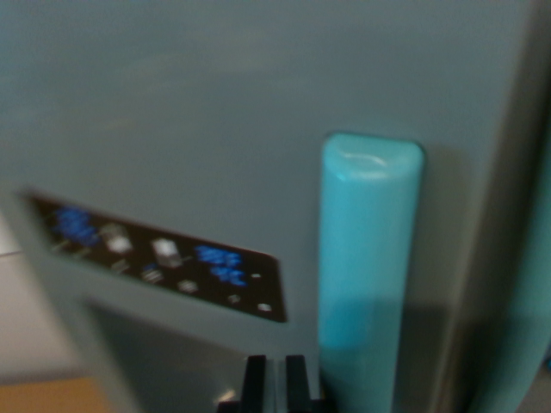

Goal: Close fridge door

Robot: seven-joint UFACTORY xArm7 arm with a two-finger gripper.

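At six o'clock the tool [275, 383] shows two fingers nearly together, gripping nothing, just beside the handle [368, 258] at four o'clock on the door [215, 120], whose closure I cannot judge from this blur.

The wrist view is blurred and filled by the grey-teal fridge door [215, 112]. A turquoise handle [366, 258] stands upright right of centre. Left of it sits a dark control panel [164, 258] with blue lit digits — tilted down toward the right. The gripper [275, 383] shows at the bottom edge — two black fingertips [255, 383] close together, just beside the handle's foot.
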